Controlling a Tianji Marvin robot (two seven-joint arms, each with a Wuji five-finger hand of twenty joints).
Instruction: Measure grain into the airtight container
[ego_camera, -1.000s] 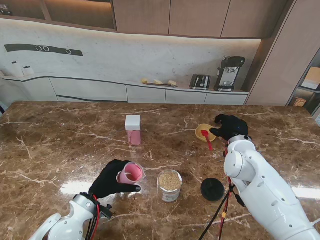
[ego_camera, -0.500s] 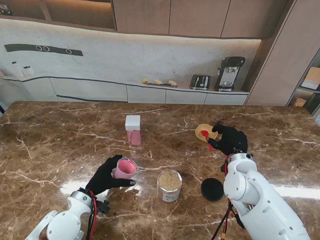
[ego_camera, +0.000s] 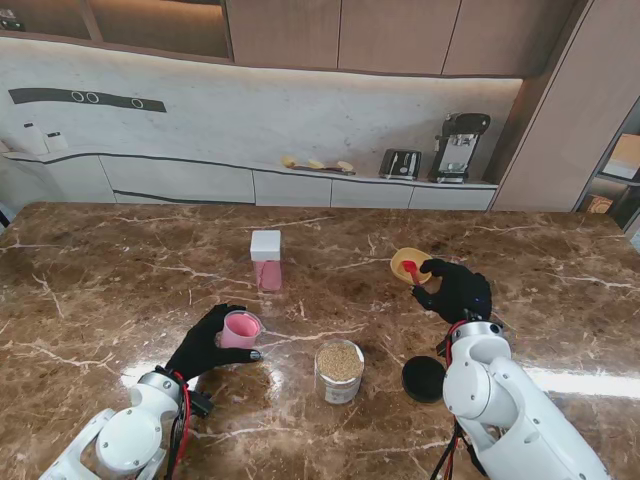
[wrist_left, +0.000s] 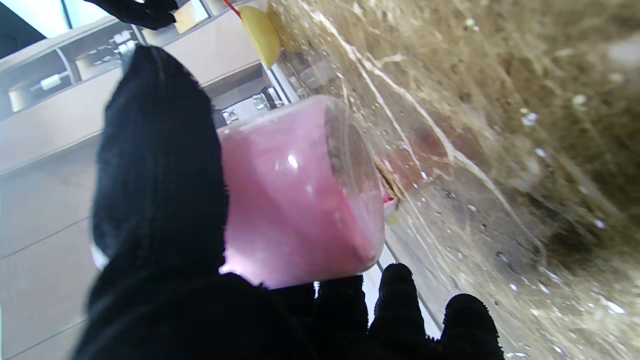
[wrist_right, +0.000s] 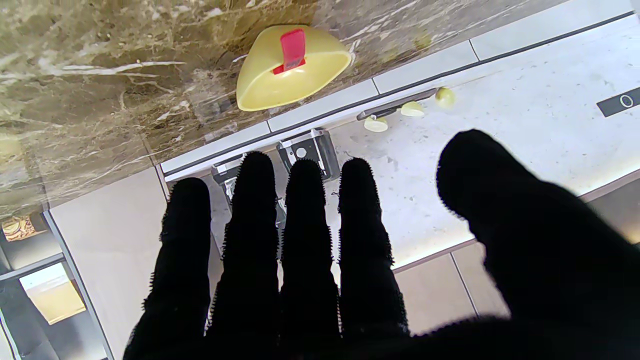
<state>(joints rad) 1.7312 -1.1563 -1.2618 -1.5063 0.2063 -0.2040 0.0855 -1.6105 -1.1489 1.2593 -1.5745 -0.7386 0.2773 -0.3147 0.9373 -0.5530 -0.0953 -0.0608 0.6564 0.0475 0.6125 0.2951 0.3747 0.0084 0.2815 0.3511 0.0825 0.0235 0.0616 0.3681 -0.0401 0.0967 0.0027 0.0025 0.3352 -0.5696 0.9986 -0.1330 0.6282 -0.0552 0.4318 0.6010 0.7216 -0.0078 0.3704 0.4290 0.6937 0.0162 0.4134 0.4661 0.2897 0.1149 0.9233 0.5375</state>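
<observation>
Left hand (ego_camera: 205, 345): fingers wrapped round pink cup (ego_camera: 240, 329), held near the surface.
Right hand (ego_camera: 455, 288): fingers spread, holding nothing, beside yellow bowl (ego_camera: 407, 262).
Grain jar (ego_camera: 340, 371): upright between both hands, lid (ego_camera: 425, 379) alongside.

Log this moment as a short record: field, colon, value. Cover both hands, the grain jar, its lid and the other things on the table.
left hand: shut on pink cup
right hand: open, fingers extended, holding nothing
grain jar: upright, uncovered, grain inside
black lid: flat on table, right of jar
yellow bowl: farther from me, by right hand
red spoon: resting in bowl
white-capped pink container: upright, farther from me
</observation>
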